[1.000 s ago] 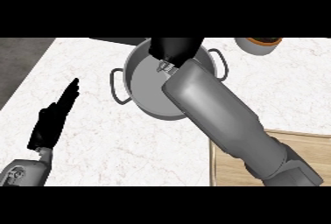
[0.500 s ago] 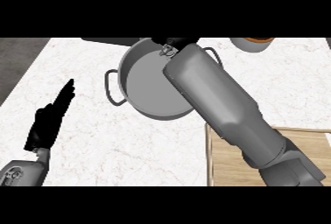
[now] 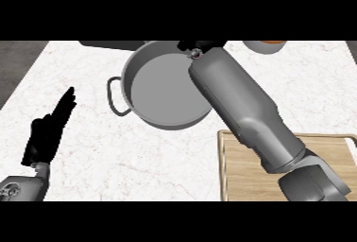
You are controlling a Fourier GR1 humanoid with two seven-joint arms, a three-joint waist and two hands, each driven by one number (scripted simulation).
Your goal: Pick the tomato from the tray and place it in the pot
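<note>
**Desk:** What is the right hand doing?

**Operator:** I'm seeing only a black sliver of the right hand [image 3: 208, 45], right at the view's top edge, above the far rim of the pot [image 3: 164, 90]. I cannot tell whether it is open, closed or carrying anything. The grey right forearm [image 3: 230, 94] is reaching up from the lower right and is crossing over the pot's right side.

**Desk:** And the tomato?

**Operator:** I'm not finding the tomato anywhere in this view, so I cannot say where it is. The part of the pot's floor that is showing is plain grey, and the forearm is hiding the rest.

**Desk:** The other hand?

**Operator:** The left hand [image 3: 47, 134] is resting at the left, open with its fingers straight and pointing up, well apart from the pot.

**Desk:** What is lying around the pot?

**Operator:** The pot is sitting on the white marbled counter [image 3: 140, 160], with one loop handle [image 3: 114, 97] facing left. The wooden tray [image 3: 241, 175] is lying at the lower right, under the arm. A pale dish with something orange [image 3: 263, 46] is showing at the top right.
</note>
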